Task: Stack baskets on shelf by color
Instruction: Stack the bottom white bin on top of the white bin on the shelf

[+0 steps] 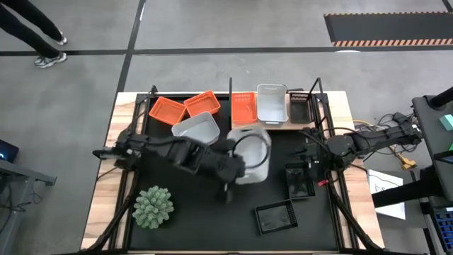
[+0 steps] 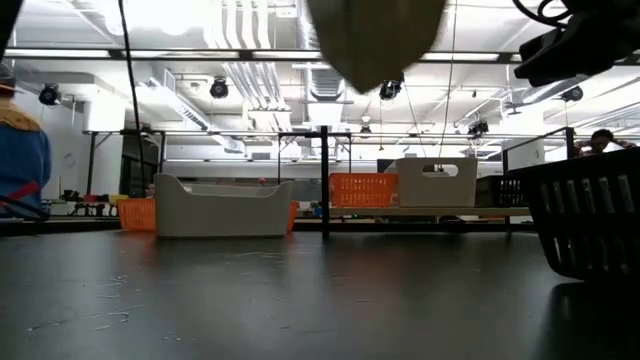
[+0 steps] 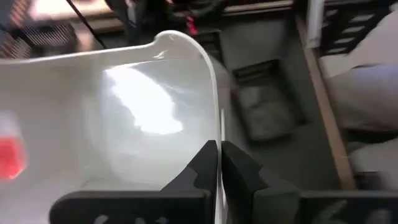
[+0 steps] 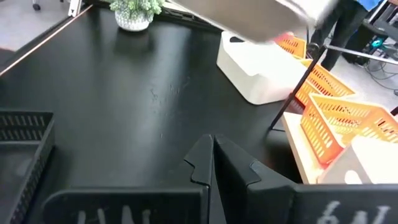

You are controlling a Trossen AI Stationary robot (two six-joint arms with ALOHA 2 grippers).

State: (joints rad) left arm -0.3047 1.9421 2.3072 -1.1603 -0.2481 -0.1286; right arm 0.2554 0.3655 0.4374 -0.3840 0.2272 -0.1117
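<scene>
White basket (image 1: 253, 152) tilted, held aloft, left gripper (image 3: 219, 163) clamping its rim, right gripper (image 4: 212, 158) clenched empty.

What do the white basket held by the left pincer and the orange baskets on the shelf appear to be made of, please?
White basket: likely smooth glossy plastic; a bright glare shows on its solid inner wall, with a thin rim pinched in the left pincer.
Orange baskets: probably moulded plastic, with slotted lattice walls.
Shelf: looks like light wood.

The black table mat (image 1: 212, 212) carries a green plant (image 1: 153, 207), black baskets (image 1: 274, 217) — a white basket (image 1: 196, 129) too.
</scene>
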